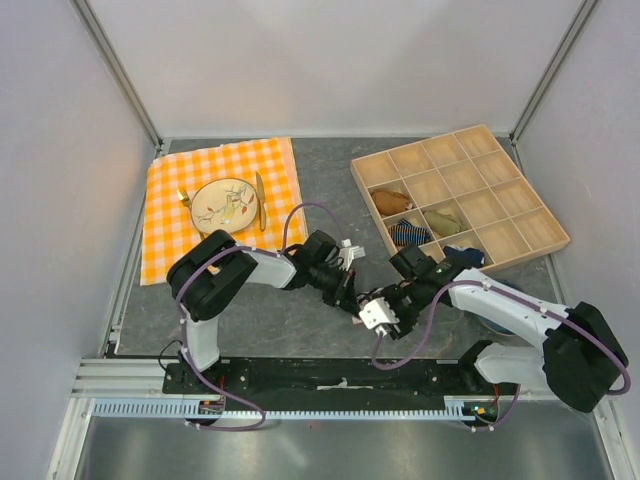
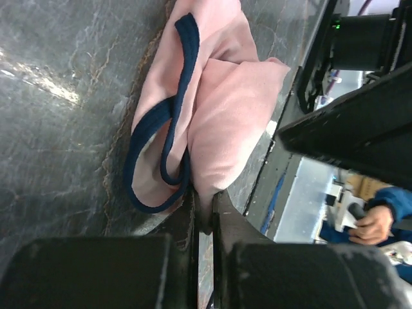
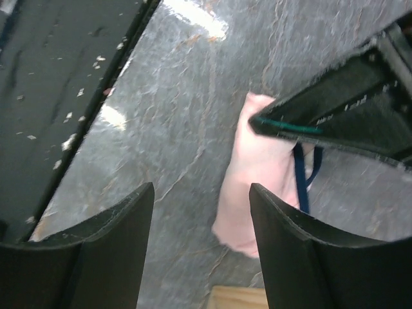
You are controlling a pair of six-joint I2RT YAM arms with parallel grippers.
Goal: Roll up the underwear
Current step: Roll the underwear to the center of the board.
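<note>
Underwear [image 2: 219, 129]: pale pink with navy edging, lies bunched on the dark worktop [image 2: 58, 141] near its front edge, between both arms.
Left end effector [image 2: 203, 209]: pinches the underwear's folded edge, jaws tight together.
Right end effector [image 3: 201, 193]: jaws spread apart, grips nothing, hovers just beside the underwear.

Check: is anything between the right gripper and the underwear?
Nothing visible does. Only air lies between the open right gripper and the underwear. The left gripper, shut on the fabric's far end, covers that end but not the near side.
</note>
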